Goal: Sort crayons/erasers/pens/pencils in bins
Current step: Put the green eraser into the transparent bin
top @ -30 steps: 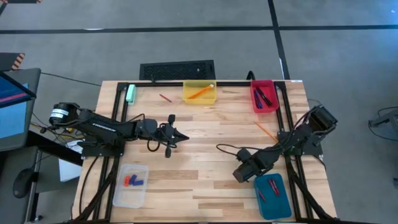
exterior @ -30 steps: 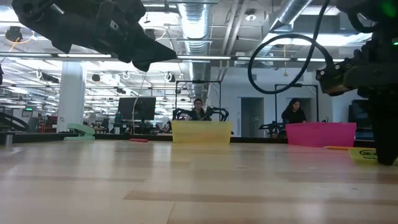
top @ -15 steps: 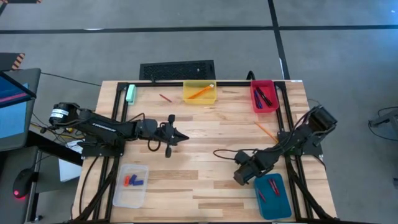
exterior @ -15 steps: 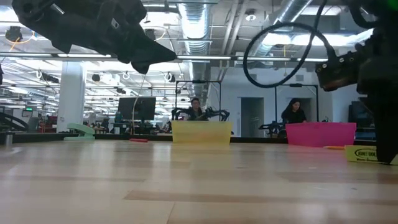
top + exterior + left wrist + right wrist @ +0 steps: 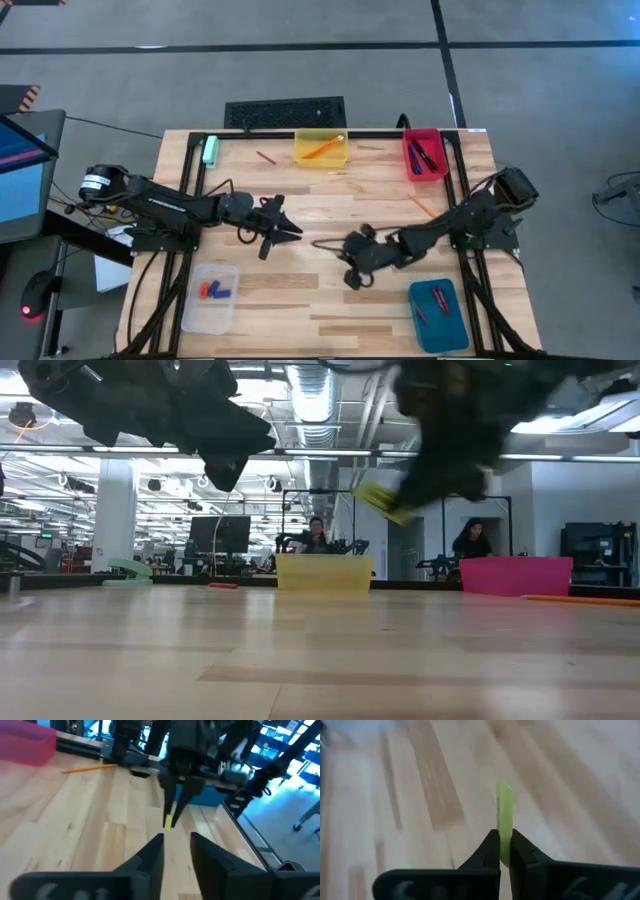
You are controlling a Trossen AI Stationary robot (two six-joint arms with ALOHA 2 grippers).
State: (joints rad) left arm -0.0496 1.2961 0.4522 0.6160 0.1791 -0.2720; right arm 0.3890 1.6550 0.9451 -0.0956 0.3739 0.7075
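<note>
My right gripper (image 5: 349,277) is over the middle of the table, shut on a small yellow eraser (image 5: 504,805), which also shows in the left wrist view (image 5: 168,821) and the low view (image 5: 379,501). My left gripper (image 5: 287,229) hovers open and empty left of it, pointing at it. The clear bin (image 5: 210,297) holds blue and red-orange erasers. The yellow bin (image 5: 321,150) holds an orange pencil, the red bin (image 5: 425,156) holds pens, and the teal bin (image 5: 438,315) holds crayons. A crayon (image 5: 265,157) and a pencil (image 5: 425,208) lie loose on the table. My right gripper pinches the yellow eraser's upper end (image 5: 504,832) between its two fingers. The fingers (image 5: 183,795) come from above and point down. The eraser sticks out below the fingertips and hangs clear of the table.
A pale-green block (image 5: 211,150) lies at the far left by the frame rail. A dark grille (image 5: 285,112) sits beyond the far edge. Bare wood lies between the two grippers and the clear bin at the near left.
My right gripper has risen from beside the teal bin and swung toward the table's left to the middle, carrying the yellow eraser, which is now well clear of the table. My left gripper has turned a little about its wrist.
</note>
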